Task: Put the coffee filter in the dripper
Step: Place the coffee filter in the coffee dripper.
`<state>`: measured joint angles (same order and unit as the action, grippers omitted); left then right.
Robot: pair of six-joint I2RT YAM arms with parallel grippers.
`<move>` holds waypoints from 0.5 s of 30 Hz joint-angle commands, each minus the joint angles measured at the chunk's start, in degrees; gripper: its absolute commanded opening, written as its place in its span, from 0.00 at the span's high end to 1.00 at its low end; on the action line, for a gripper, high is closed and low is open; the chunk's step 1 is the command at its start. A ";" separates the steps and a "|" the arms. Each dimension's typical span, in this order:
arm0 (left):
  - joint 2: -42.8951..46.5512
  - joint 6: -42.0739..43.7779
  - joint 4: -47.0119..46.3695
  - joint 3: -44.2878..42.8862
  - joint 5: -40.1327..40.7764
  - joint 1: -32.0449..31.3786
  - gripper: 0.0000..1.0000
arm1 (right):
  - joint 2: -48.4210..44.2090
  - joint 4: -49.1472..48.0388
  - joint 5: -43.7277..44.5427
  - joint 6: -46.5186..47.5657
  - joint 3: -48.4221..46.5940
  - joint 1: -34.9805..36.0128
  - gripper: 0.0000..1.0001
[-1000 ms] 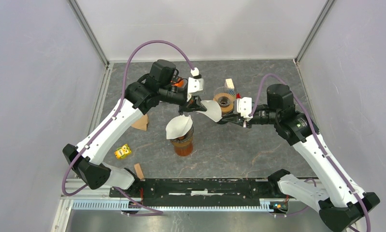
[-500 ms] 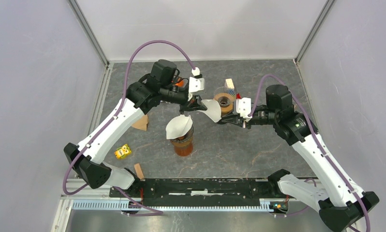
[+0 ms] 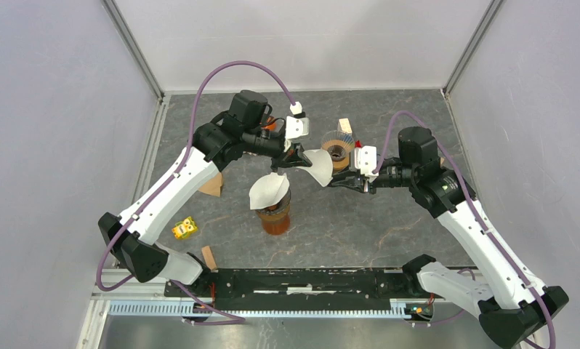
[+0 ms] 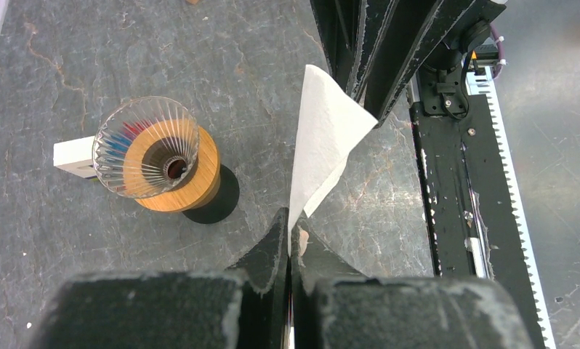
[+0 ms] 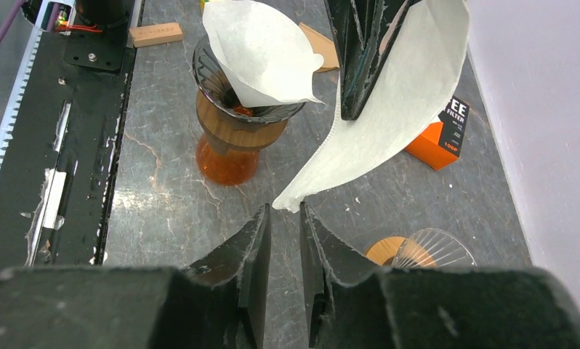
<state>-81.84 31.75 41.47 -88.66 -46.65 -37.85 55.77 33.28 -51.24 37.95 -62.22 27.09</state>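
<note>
A white paper coffee filter (image 3: 318, 166) (image 4: 323, 142) (image 5: 400, 109) hangs in the air, and my left gripper (image 3: 296, 158) (image 4: 290, 227) is shut on one corner of it. My right gripper (image 3: 336, 182) (image 5: 286, 211) stands open with a narrow gap, and the filter's lower tip sits just beyond its fingertips, unclamped. An empty ribbed glass dripper (image 3: 336, 151) (image 4: 155, 151) (image 5: 427, 251) on a wooden ring stands on the table just behind the filter.
A second dripper on an orange carafe (image 3: 274, 217) (image 5: 232, 134) holds another white filter (image 3: 268, 191) (image 5: 262, 54). An orange filter box (image 5: 440, 138), a white block (image 3: 344, 126), wooden pieces (image 3: 211, 185) (image 3: 209, 256) and a yellow toy (image 3: 184, 228) lie around.
My right gripper's jaws have opened a little wider and still do not pinch the filter's lower tip. The left gripper still holds the filter, shifted very slightly.
</note>
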 commanded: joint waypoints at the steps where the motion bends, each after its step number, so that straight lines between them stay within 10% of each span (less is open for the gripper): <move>1: 0.10 -2.08 -2.13 0.42 -0.85 0.05 0.98 | -0.21 -2.21 -1.40 -1.13 -0.74 -0.15 0.72; 15: 0.26 -2.76 -2.89 0.16 -0.04 0.05 0.98 | -2.23 -1.37 1.10 0.10 0.79 -0.20 0.72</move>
<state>-81.84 31.33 41.34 -88.62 -46.59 -37.85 54.57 33.04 -50.61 37.58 -61.87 27.09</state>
